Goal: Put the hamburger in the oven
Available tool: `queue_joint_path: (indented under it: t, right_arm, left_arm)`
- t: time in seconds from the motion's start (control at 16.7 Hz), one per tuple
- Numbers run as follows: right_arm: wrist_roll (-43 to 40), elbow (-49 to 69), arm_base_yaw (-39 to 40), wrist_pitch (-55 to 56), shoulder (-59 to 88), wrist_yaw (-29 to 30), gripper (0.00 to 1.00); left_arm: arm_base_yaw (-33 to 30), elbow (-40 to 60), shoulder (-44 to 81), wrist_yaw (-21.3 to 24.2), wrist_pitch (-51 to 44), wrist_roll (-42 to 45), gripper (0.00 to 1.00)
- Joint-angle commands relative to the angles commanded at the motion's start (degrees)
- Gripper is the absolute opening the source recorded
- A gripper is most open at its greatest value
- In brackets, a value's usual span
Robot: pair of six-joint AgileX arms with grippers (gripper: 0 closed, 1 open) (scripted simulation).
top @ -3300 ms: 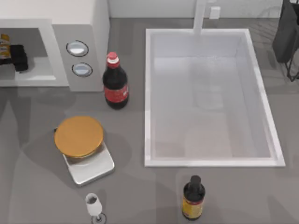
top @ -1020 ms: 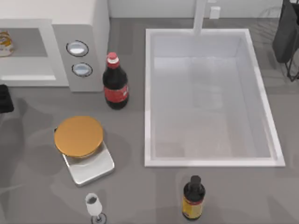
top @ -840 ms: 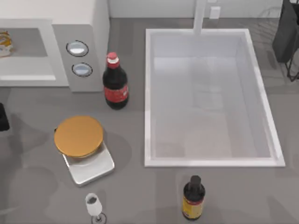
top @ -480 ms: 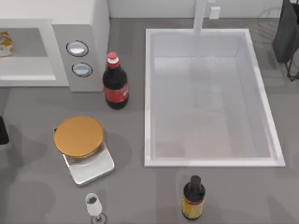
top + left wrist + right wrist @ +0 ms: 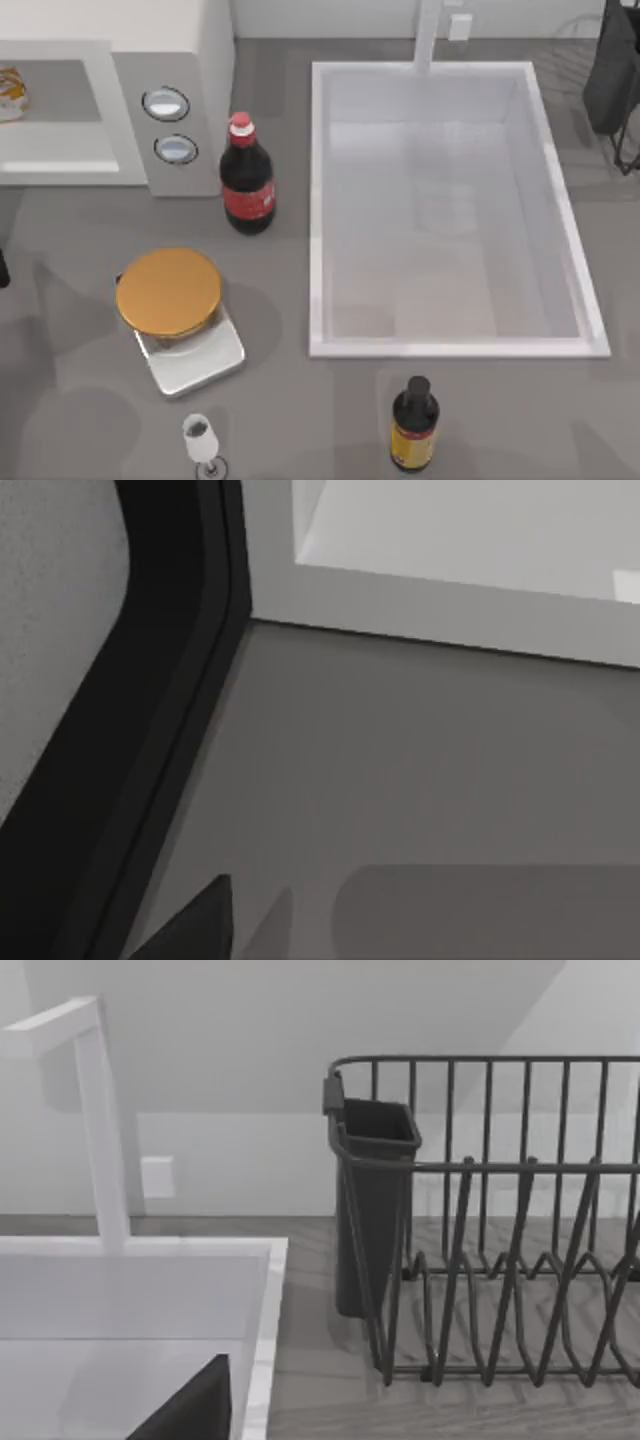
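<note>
left gripper point(image 5: 2, 268) is just a dark sliver at the far left edge of the top view, a bit below the oven, and honestly i can't tell what its fingers are doing. its wrist camera looks at bare grey table point(image 5: 420, 810) with the oven's white lower edge running across the upper part of the frame and a black strip down the left side.

the hamburger point(image 5: 10, 92) sits inside the oven point(image 5: 110, 100), at the upper left of the frame, tucked against the left edge of the grey cavity. two round dials point(image 5: 166, 103) are on the grey panel just right of the cavity.

moving out from there: a cola bottle point(image 5: 246, 180) stands right beside the oven's right side, upright. below it, left of centre, an orange disc on a silver square base point(image 5: 172, 300). a small white cup thing point(image 5: 201, 440) near the bottom edge, and a dark bottle with a yellow label point(image 5: 414, 426) at bottom centre.

big white sink point(image 5: 320, 200) fills the right half, faucet point(image 5: 428, 35) at its top. right wrist view shows the dish rack point(image 5: 500, 1220) with a dark holder, beside the sink corner; no way to tell the right gripper's state.
</note>
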Motion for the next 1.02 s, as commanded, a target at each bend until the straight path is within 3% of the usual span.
queue_joint_path:
  t: [0.78, 1.02]
  right_arm:
    - [0.0, 0.0, 0.0, 0.0, 0.0, 0.0, 1.00]
    - [0.0, 0.0, 0.0, 0.0, 0.0, 0.0, 1.00]
  left_arm:
    - [0.0, 5.4, -20.1, -0.4, -27.3, 0.4, 1.00]
    - [0.0, 6.2, -22.5, -0.4, -29.9, 0.3, 1.00]
